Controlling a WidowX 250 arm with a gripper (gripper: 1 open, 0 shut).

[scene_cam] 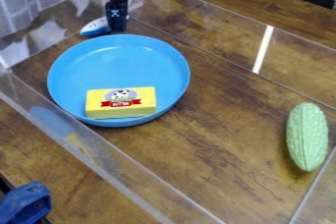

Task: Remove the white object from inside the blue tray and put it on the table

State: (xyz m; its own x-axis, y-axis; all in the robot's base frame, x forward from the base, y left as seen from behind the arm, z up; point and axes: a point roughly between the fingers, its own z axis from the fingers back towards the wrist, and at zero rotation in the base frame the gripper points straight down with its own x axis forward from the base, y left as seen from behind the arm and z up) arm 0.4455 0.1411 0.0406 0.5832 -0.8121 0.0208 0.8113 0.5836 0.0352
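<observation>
The blue tray (pixel 53 75) sits at left centre on the dark wood table (pixel 230 90). Inside it lies only a yellow butter block (pixel 121 100) with a red label. The white object (pixel 90 29) lies on the table just beyond the tray's far rim, outside the tray. My gripper (pixel 116 25) points straight down right over the white object's right end and hides part of it. Its dark fingers look open, and I see nothing lifted between them.
A green, bumpy, oval vegetable (pixel 308 136) lies near the right edge of the table. Clear edging runs along the table's front and left sides. Something blue (pixel 20 204) shows at the bottom left corner, off the table.
</observation>
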